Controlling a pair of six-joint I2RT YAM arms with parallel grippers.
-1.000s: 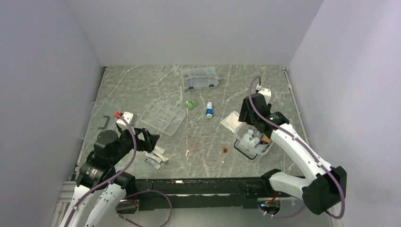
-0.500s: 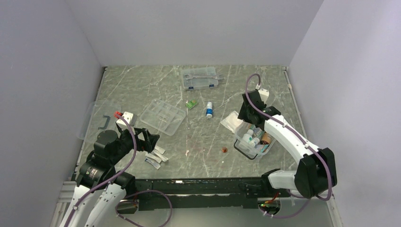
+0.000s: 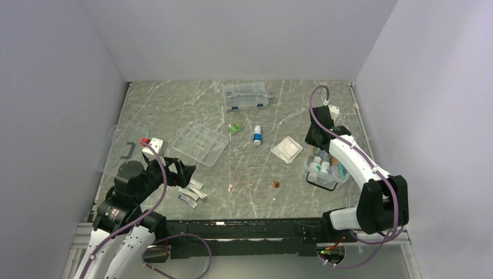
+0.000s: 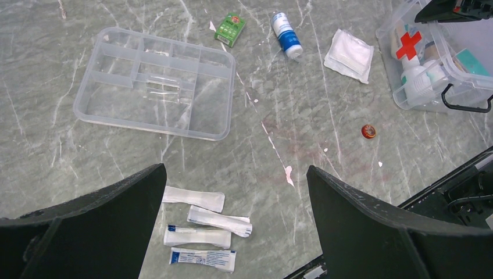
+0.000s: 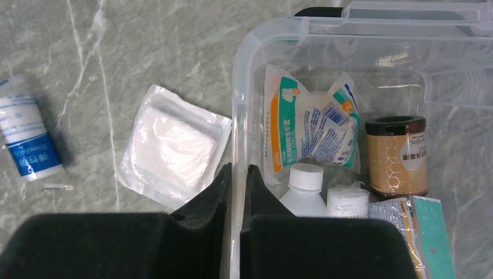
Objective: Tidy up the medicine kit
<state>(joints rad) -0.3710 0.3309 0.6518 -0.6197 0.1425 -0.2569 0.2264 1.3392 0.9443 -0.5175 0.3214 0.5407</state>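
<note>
The medicine kit box (image 3: 343,174) is a clear tub with a red cross (image 4: 408,45), standing at the right of the table. It holds a white bottle (image 5: 305,192), an amber jar (image 5: 397,156) and a printed packet (image 5: 308,125). My right gripper (image 5: 237,168) is shut on the box's left wall (image 5: 238,116), one finger inside and one outside. My left gripper (image 4: 235,170) hangs wide open and holds nothing, above several white packets (image 4: 200,226). The clear divided tray (image 3: 200,142) lies left of centre. The black-handled lid (image 3: 122,148) lies at the far left.
A gauze packet (image 3: 287,149) lies just left of the box. A blue-labelled bottle (image 3: 257,135) and a small green box (image 3: 235,128) lie near the middle. A small orange cap (image 3: 275,184) sits toward the front. A flat case with metal tools (image 3: 246,96) is at the back.
My right gripper moved down and has just closed on the box wall, and the box has shifted right, off the gauze packet. The left arm has not moved.
</note>
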